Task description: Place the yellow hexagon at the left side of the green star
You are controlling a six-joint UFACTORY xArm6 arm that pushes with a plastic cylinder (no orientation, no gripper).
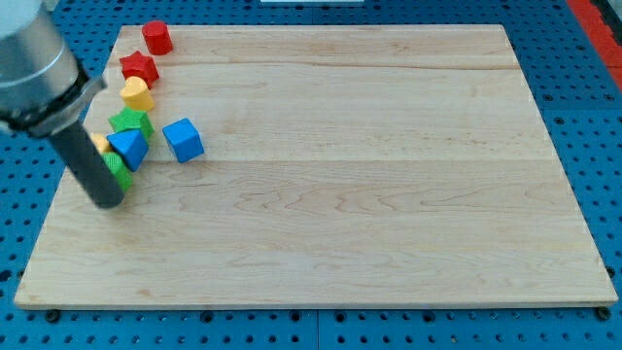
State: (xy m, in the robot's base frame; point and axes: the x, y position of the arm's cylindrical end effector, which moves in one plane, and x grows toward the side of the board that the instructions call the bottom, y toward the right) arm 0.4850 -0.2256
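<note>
Tip: your rod ends at my tip (107, 201), near the board's left edge, just below the block cluster; there is no claw here, so nothing can be released, clenched or grasped, only pushed.
Yellow hexagon: you see only a yellow sliver (101, 143) at the cluster's left, behind the rod and touching the blue triangle (128, 148); I take it for the hexagon, but its shape is hidden.
Green star: a green block (131, 122) sits just above the blue triangle and a green piece (120, 174) just below it, beside the rod; you cannot tell from here which is the star.
Other blocks: yellow heart (136, 92), red star (139, 66) and red cylinder (156, 37) run up the left edge; a blue cube (183, 139) stands slightly apart to the right.
Handling: expect the hexagon to be light, rigid and quick to slide on the smooth wood; it will likely spin if you press a corner.
Where to push: meet the middle of a flat side, low and squarely.
Risk: the blocks touch, so a push probably drags neighbours along, and the board (340, 194) edge is close on the left.
</note>
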